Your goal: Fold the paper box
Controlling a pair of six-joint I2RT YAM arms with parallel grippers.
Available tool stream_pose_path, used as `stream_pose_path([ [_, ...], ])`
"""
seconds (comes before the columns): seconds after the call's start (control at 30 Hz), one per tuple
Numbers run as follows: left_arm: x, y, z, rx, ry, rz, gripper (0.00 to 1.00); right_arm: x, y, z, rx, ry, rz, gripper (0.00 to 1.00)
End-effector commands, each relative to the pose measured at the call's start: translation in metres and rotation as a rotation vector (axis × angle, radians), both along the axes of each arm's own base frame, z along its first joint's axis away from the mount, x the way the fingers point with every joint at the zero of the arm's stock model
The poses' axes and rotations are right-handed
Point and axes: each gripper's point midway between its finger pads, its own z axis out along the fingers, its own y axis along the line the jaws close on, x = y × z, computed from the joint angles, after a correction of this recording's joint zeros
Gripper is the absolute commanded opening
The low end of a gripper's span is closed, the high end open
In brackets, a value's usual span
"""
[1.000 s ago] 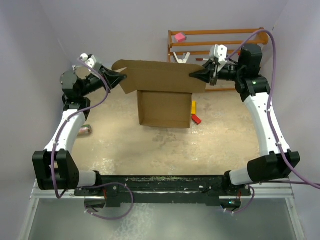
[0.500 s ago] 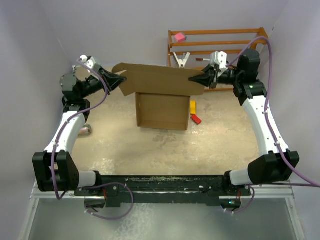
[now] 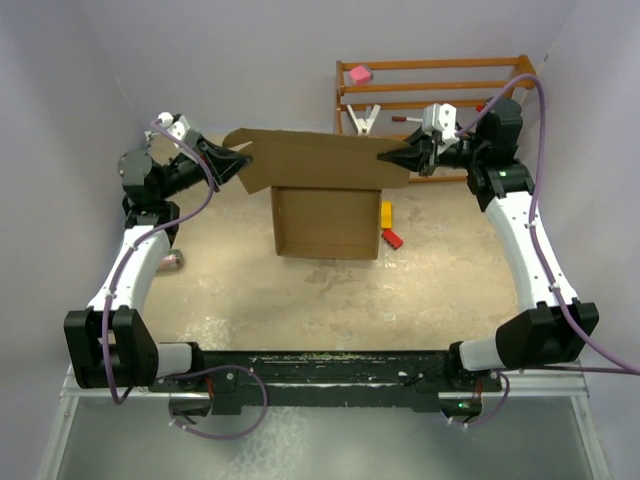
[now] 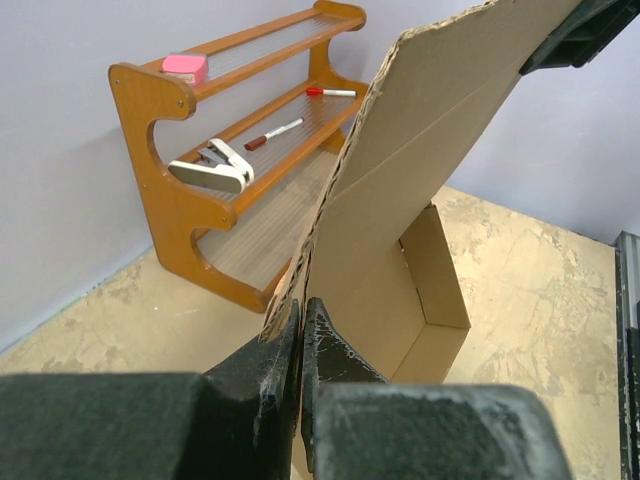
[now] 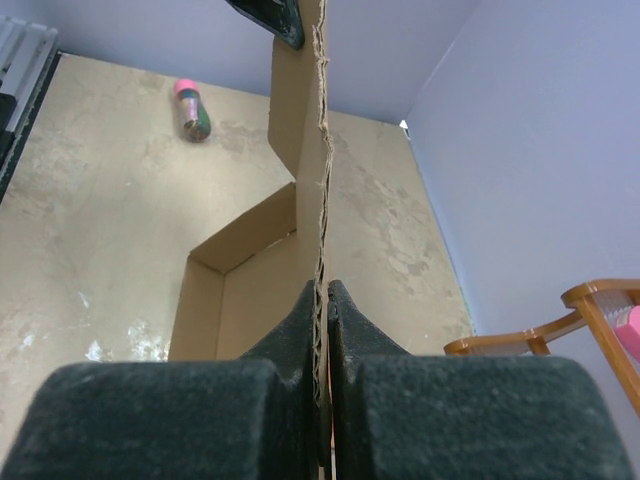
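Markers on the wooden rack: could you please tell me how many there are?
2, both on the middle shelf of the wooden rack: the nearer marker beside the white clip, the farther marker further along. The paper box may hide more.

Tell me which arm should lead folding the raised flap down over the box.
Probably the right. Both tools are shut on the flap, but the right tool grips just above the right wall of the box, while the left tool holds the overhanging end farther out.
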Motion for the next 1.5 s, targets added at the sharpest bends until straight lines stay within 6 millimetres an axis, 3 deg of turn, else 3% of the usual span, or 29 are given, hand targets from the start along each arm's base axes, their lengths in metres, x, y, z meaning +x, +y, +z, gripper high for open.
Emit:
stream_pose_path([
  [0.0,-0.002,0.011,0.019,-0.013,-0.062,0.05,0.05,-0.009,-0.005,0.021,0.009,-0.094,0.003,0.0],
  [0.4,-0.005,0.013,0.02,0.046,-0.112,0.067,0.05,-0.024,-0.005,0.022,0.008,-0.024,0.034,0.0],
  [1.13,-0.022,0.009,0.027,0.031,-0.123,0.032,0.05,-0.03,-0.006,0.032,0.006,-0.047,0.012,0.0],
  [1.47,-0.036,-0.001,0.033,0.076,-0.207,-0.09,0.05,-0.038,-0.007,0.03,0.003,-0.002,0.008,0.0],
])
